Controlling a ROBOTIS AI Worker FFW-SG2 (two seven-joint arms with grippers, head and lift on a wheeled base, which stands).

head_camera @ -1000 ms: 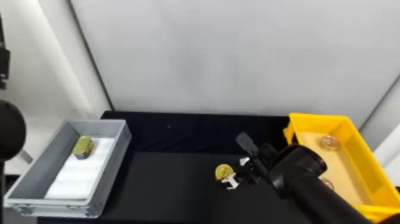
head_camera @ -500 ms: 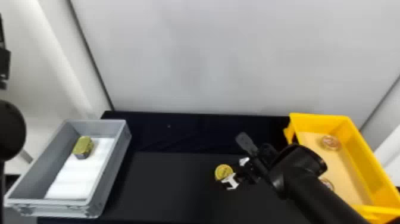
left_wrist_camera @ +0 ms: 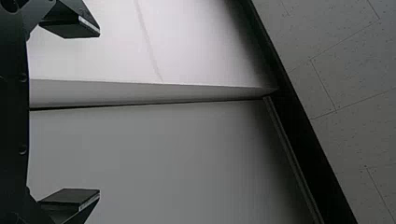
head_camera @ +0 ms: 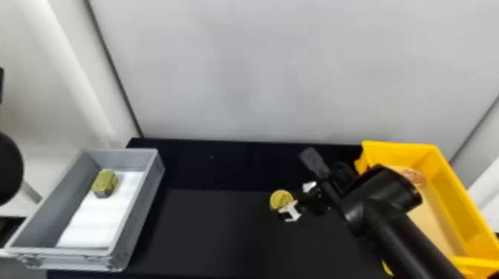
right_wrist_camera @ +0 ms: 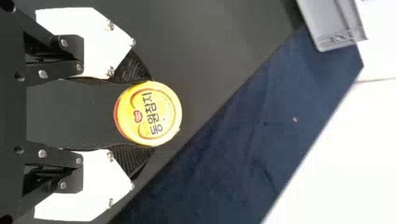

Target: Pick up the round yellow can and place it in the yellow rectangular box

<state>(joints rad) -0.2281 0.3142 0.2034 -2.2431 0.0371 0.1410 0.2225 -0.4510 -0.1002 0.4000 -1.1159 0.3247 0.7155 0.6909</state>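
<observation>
Can [head_camera: 281, 199], round, yellow, just raised, pinched in right end effector [right_wrist_camera: 150, 114]: lift apparently secured, carriage across to yellow rectangular box [head_camera: 458, 200] outstanding.

I see the round yellow can [head_camera: 281, 199] between the fingertips of my right tool [head_camera: 297, 201], touching both, its printed lid facing the wrist camera, a reddish band at its edge. The yellow rectangular box [head_camera: 401, 149] sits open-topped, pale inside, well off to that tool's right, partly hidden from me.
</observation>
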